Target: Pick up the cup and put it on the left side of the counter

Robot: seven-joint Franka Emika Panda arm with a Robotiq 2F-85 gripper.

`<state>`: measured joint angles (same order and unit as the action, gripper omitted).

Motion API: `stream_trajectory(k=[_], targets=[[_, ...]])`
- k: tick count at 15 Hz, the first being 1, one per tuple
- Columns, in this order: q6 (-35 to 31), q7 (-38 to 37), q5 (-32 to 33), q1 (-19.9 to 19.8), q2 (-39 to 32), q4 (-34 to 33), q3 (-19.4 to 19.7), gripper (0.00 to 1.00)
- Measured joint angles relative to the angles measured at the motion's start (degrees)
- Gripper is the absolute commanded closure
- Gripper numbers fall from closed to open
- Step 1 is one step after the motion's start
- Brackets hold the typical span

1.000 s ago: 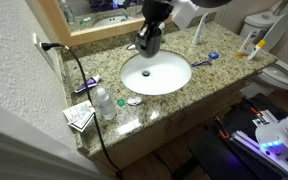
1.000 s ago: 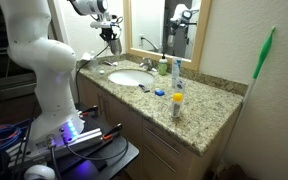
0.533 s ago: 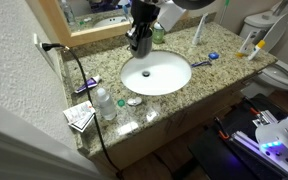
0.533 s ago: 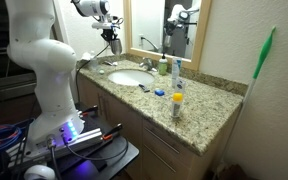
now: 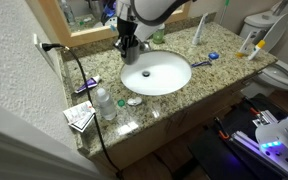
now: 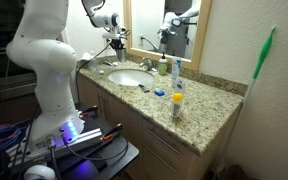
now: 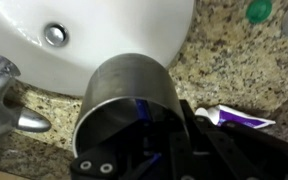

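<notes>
The hand [image 5: 127,42] has travelled from above the basin [image 5: 156,73] toward the rear left of the surface [image 5: 96,62]; it grips the cup [image 7: 124,90] at the rim, one finger apparently inside; the cup hangs beside the faucet [image 7: 4,90], seemingly clear of the granite; transport is judged under way. Clearances: mirror frame [image 5: 87,34] close behind; black cable [image 5: 76,65] and clear bottle [image 5: 104,101] further left; open granite lies between them.
</notes>
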<state>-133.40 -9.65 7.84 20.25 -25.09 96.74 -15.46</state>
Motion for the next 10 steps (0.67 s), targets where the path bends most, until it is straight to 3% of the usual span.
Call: stream_trajectory(k=[1, 4, 5, 10], targets=[[0.04, -0.24, -0.22, 0.59, -2.38, -3.41, 0.37, 0.92], [0.69, -0.26, -0.68, 1.76, -7.04, -10.99, 0.46, 0.92], [0.82, -0.26, -0.68, 1.94, -7.56, -11.84, 0.46, 0.98], [1.17, -0.26, -0.76, 2.83, -10.51, -13.88, 1.59, 0.98]])
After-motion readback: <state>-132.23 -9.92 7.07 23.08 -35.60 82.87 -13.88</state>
